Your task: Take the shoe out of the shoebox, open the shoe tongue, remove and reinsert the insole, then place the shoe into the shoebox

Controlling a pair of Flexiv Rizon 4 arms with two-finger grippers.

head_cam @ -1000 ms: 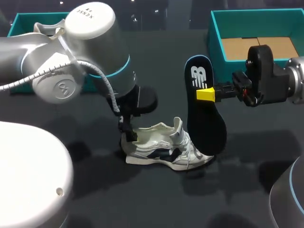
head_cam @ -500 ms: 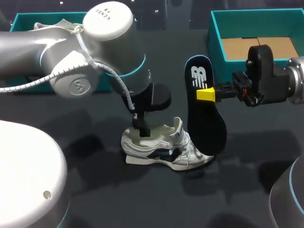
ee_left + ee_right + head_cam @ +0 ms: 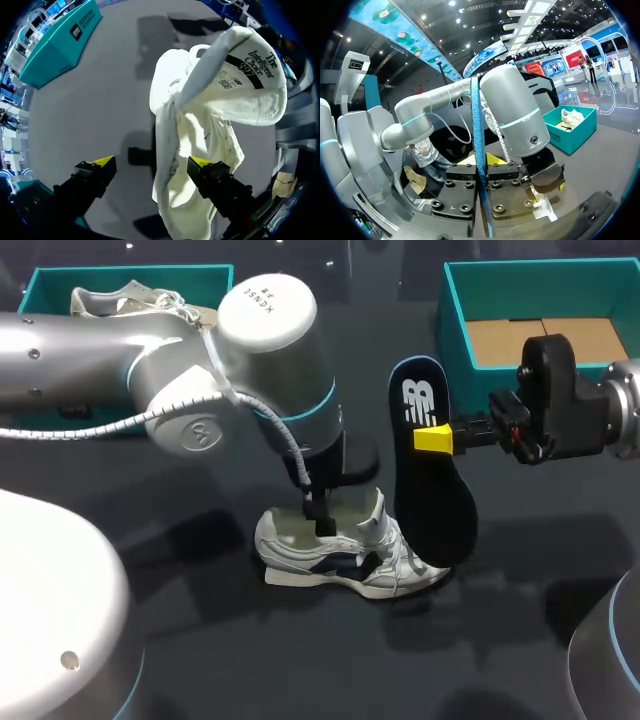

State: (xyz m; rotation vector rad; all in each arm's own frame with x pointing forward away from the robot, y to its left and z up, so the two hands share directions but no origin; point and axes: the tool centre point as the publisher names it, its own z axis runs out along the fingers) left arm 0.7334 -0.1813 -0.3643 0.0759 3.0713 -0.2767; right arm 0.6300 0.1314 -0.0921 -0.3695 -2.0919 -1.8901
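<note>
A white shoe [image 3: 345,558] with dark stripes rests on its sole mid-table, tongue [image 3: 374,510] pulled up. My left gripper [image 3: 319,523] hangs over its opening. In the left wrist view this gripper [image 3: 152,161] is open and straddles the shoe's [image 3: 200,125] side wall, one yellow tip inside, the other above bare table; the tongue [image 3: 240,75] stands ahead. My right gripper [image 3: 436,438] is shut on the black insole [image 3: 432,495], held upright just right of the shoe. Seen from the right wrist, the insole's blue edge [image 3: 478,130] runs between the fingers of that gripper [image 3: 481,167].
A teal shoebox [image 3: 455,310] with a bare cardboard floor stands at the back right, behind my right arm. A second teal box [image 3: 45,282] at the back left holds another white shoe [image 3: 125,298]. The dark table shows in front of the shoe.
My left arm has swung right, carrying its gripper from the heel to above the shoe's opening. The right arm and the insole have stayed still.
</note>
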